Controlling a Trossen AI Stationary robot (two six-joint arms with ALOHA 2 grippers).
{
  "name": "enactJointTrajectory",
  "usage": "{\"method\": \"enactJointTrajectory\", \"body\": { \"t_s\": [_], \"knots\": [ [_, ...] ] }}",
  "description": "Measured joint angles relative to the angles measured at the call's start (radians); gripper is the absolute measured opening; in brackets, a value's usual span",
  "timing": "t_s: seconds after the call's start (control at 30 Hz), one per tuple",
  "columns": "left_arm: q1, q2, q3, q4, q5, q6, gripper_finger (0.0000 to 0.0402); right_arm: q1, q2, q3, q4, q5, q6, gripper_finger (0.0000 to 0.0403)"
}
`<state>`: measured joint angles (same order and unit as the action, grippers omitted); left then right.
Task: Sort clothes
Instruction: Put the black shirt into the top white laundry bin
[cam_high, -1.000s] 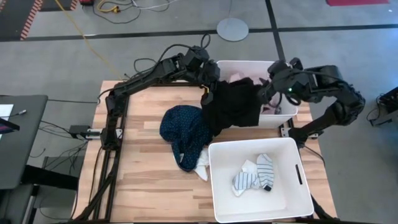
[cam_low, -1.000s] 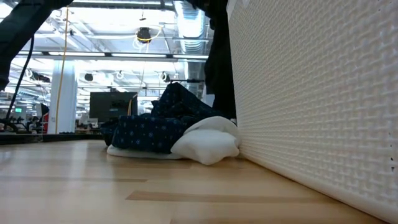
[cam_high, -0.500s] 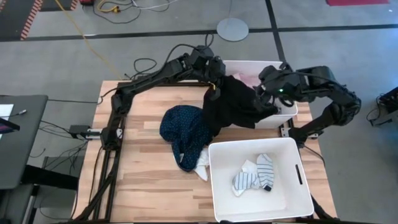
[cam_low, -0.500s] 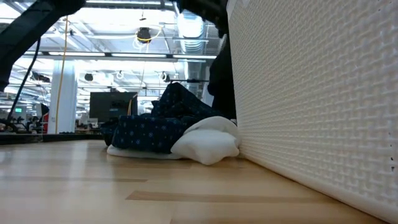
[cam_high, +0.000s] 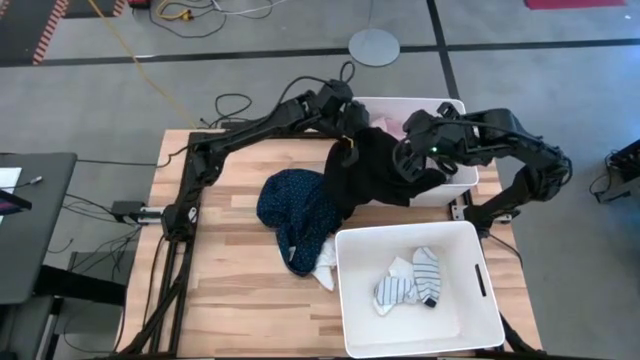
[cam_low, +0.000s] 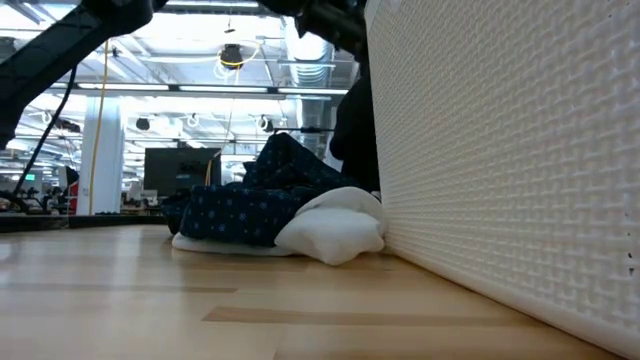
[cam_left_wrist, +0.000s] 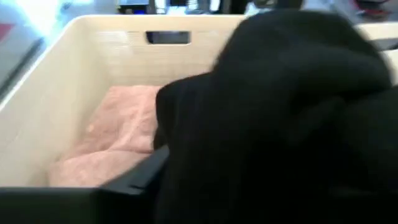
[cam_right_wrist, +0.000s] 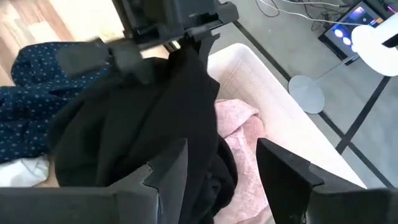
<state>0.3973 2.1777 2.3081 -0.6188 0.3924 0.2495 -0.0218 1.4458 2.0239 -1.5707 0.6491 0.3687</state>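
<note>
The large black garment (cam_high: 375, 175) is draped over the near-left wall of the far white bin (cam_high: 400, 100). Its upper part lies in the bin on a pink garment (cam_right_wrist: 239, 134), and its lower part falls onto the table beside the navy dotted garment (cam_high: 295, 205). My left gripper (cam_high: 348, 135) stands at the garment's top over the bin's left end, fingers apart in the right wrist view (cam_right_wrist: 168, 46). My right gripper (cam_right_wrist: 227, 168) hovers open above the black and pink cloth, touching nothing. My left gripper has the top of the black garment (cam_right_wrist: 186, 68) bunched at and below its spread fingers, which come slanting down from the table's left. Whether the fingers touch the cloth, I cannot tell. The garment rests on the bin's wall and on the pink garment.
A second white bin (cam_high: 345, 290) at the near right holds white and striped socks (cam_high: 410, 278). A white cloth (cam_low: 335, 225) lies under the navy garment's near end, against that bin's wall (cam_low: 500, 150). Bare wooden table stretches to the left and near left.
My left gripper has gone a little to the right and down, opening at the black garment's top. The garment's upper part lies in the bin while its lower part stays on the table. My right gripper has moved toward the table's left, over the black garment.
</note>
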Motion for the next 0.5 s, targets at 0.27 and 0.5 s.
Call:
{"method": "enactJointTrajectory", "body": {
  "t_s": [0.27, 0.5],
  "knots": [
    [-0.004, -0.065, 0.037, -0.075, 0.115, -0.015, 0.0349, 0.065, -0.003, 0.000, 0.000, -0.017, -0.048, 0.0205],
    [-0.005, -0.068, 0.036, -0.114, 0.100, -0.009, 0.0337, 0.082, 0.016, 0.000, 0.008, -0.084, -0.063, 0.0205]
  ]
}}
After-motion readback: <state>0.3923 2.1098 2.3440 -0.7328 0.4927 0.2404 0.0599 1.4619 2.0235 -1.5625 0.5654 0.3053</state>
